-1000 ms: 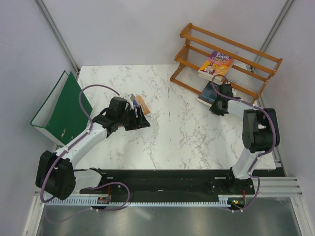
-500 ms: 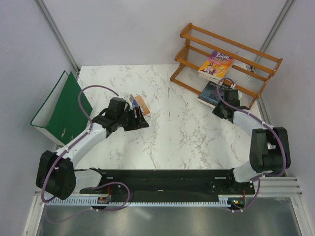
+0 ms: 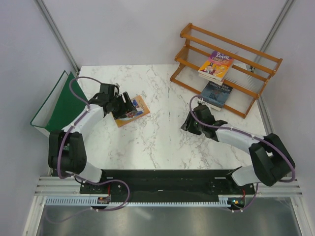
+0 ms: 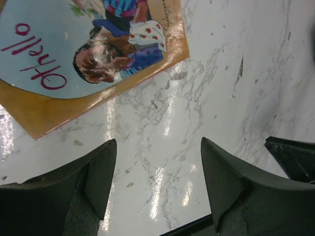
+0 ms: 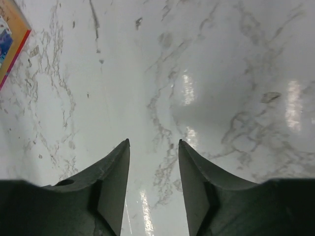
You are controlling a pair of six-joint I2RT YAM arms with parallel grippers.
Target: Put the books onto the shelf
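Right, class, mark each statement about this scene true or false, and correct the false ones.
1. Two books rest on the shelf. True: the purple-and-yellow book and the dark blue book.
2. The right end effector holds a book. False: it is open and empty over the table.
3. The tan book lies flat on the table. True.
4. The left end effector is shut on the tan book. False: it is open, with the book ahead of its fingers.

Glossy marble table, wooden shelf, glossy tan book
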